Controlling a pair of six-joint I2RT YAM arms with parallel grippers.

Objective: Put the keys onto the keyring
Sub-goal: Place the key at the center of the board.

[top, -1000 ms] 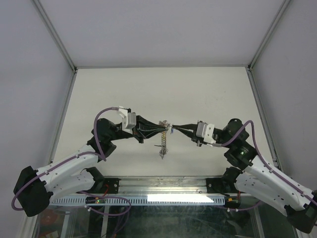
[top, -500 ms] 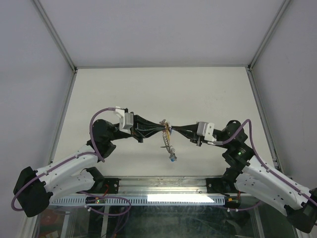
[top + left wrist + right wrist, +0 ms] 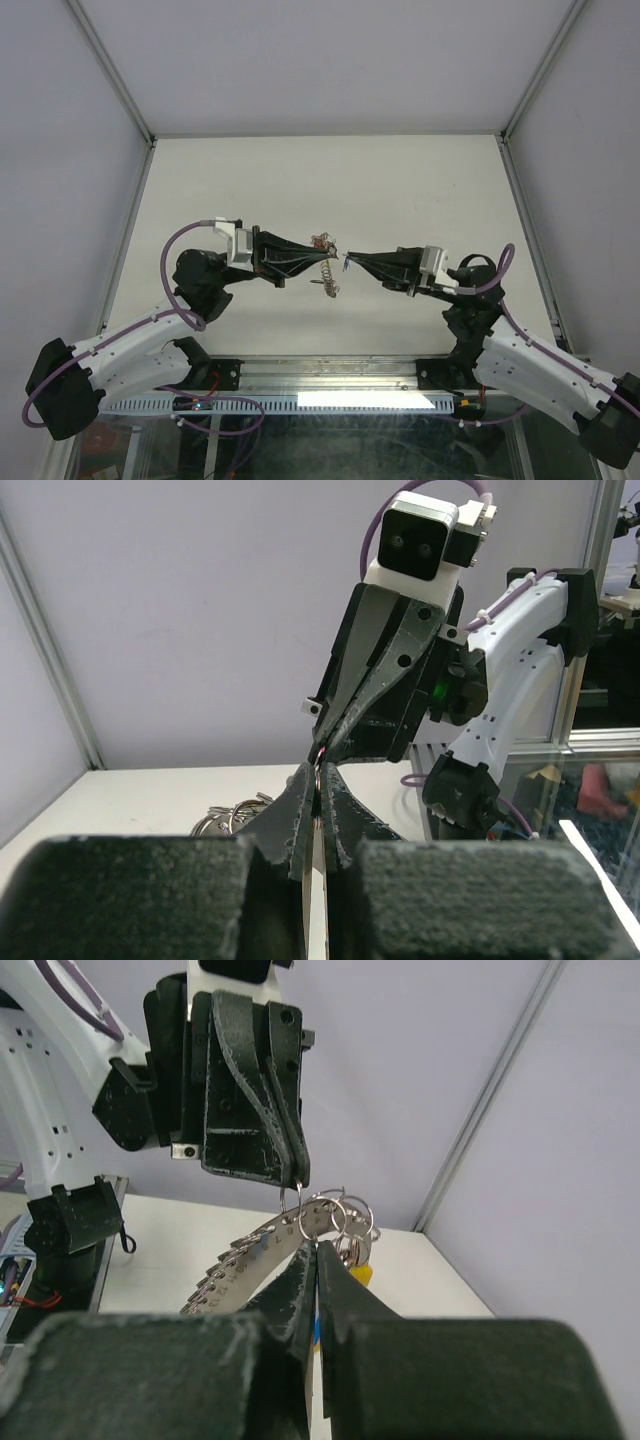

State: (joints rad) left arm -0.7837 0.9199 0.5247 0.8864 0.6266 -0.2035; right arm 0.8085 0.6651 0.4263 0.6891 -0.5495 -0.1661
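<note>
Across the middle of the pale rectangular tabletop (image 3: 420, 180), the white-and-black left arm (image 3: 140, 340) and the matching right arm (image 3: 530, 355) reach inward from the near edge, so that their black two-finger grippers meet tip to tip above the surface. The left gripper (image 3: 322, 255) has its fingers pressed together, and the right wrist view shows their tips pinching a small wire loop at the top of the silvery, coil-edged metal keyring (image 3: 250, 1248). The right gripper (image 3: 349, 258), just right of the left one, also has its fingers pressed together; between them lies a thin blue sliver (image 3: 315, 1332), too narrow to say what it is. The keyring curves down and to the left from the left gripper's tips, passing just beside the right gripper's fingertips; from above it hangs below the meeting point, clear of the table. A cluster of small silver split rings (image 3: 345, 1210) sits at the keyring's upper end, near both sets of tips. Just below those rings a yellow plastic key head (image 3: 362, 1273) peeks out; the other keys cannot be made out.
</note>
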